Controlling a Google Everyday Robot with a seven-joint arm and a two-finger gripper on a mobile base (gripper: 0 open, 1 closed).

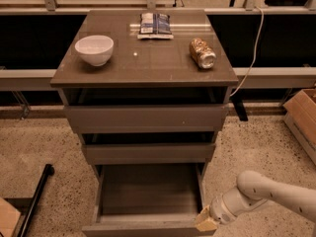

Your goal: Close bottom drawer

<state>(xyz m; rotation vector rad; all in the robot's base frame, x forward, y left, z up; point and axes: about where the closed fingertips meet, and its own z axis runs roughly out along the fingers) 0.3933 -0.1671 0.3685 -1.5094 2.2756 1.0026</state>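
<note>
The bottom drawer of the grey-brown cabinet is pulled far out, its deep box open and empty, its flat front at the lower edge of the view. My gripper sits at the drawer front's right corner, at the end of the white arm that comes in from the lower right. The middle drawer front and the taller top drawer front stand slightly out above it.
On the cabinet top are a white bowl, a snack packet and a can lying on its side. A cardboard box stands at right, a black rod on the floor at left.
</note>
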